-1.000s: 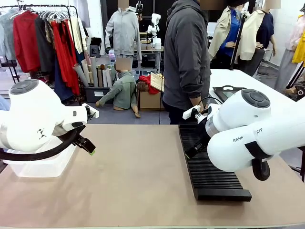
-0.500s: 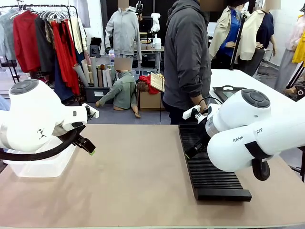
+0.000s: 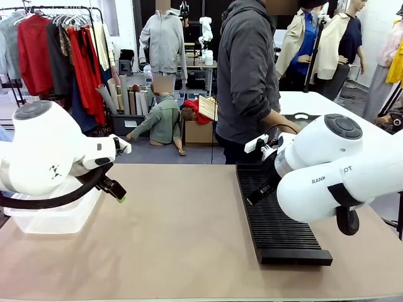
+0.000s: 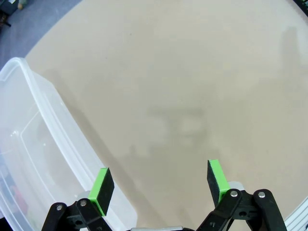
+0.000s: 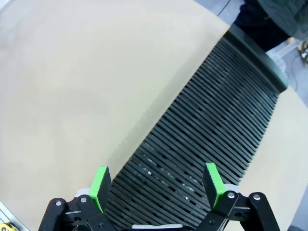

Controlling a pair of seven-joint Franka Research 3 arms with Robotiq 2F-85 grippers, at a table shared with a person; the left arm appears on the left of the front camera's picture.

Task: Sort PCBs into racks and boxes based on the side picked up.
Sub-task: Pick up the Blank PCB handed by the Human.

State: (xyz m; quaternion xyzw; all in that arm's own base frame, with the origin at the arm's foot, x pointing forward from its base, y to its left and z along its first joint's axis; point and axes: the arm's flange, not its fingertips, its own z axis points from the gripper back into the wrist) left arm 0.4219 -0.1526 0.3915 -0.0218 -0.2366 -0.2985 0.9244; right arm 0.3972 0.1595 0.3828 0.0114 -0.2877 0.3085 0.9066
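No PCBs are in view. The long black slotted rack [image 3: 277, 220] lies on the right of the table, and its ribs [image 5: 207, 125] have nothing in them. My right gripper [image 3: 253, 199] hangs open just above the rack's left edge, its green pads [image 5: 100, 185] wide apart with nothing between them. The clear plastic box [image 3: 56, 221] stands at the table's left edge, partly behind my left arm. My left gripper [image 3: 119, 195] is open over bare tabletop beside the box's rim [image 4: 57, 120], nothing between its pads [image 4: 216, 175].
A person in a dark grey jacket [image 3: 245, 75] stands at the far side by the rack's far end, one forearm [image 3: 280, 123] stretched toward a flat black tray [image 3: 301, 118] on the white table behind. The tan tabletop [image 3: 182, 226] between my arms is open.
The person's forearm has swung out to the right toward the black tray. My right arm has lifted very slightly. Both grippers stay open.
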